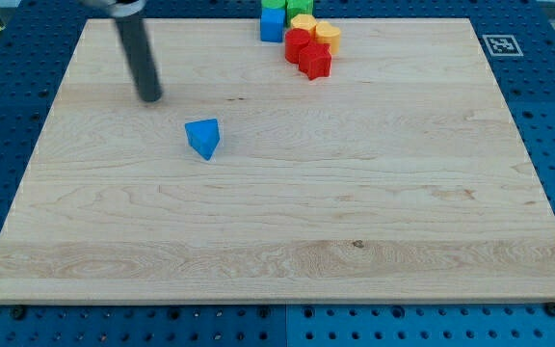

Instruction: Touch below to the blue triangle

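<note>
So your blue triangle is sitting by itself on the wooden board, left of centre and in the upper half of the view. It's a small wedge with its flat face toward the view's top-left, and it narrows to a corner that points down toward the view's bottom-right, so its long axis runs roughly on that diagonal.

Your rod comes in from the top edge of the view and leans slightly, with the upper part further left than the bottom. My tip is in motion above and to the left of the blue triangle, near it but clearly apart, not touching. There's no claw on this arm, just the straight dark rod, so nothing to be apart or together.

Everything else is bunched at the top edge, well apart from the triangle: a blue cube, a green block, yellow blocks and red blocks all packed together.
</note>
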Controlling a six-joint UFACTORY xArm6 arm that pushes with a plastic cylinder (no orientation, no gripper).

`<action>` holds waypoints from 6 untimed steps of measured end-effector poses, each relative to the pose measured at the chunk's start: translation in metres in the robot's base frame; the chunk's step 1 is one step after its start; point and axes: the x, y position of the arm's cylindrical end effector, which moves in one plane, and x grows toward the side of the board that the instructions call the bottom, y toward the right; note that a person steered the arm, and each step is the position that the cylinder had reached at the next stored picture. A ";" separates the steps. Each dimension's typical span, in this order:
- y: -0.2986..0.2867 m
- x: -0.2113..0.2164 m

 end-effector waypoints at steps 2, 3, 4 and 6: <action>0.008 0.067; 0.049 0.040; 0.069 0.054; 0.106 0.084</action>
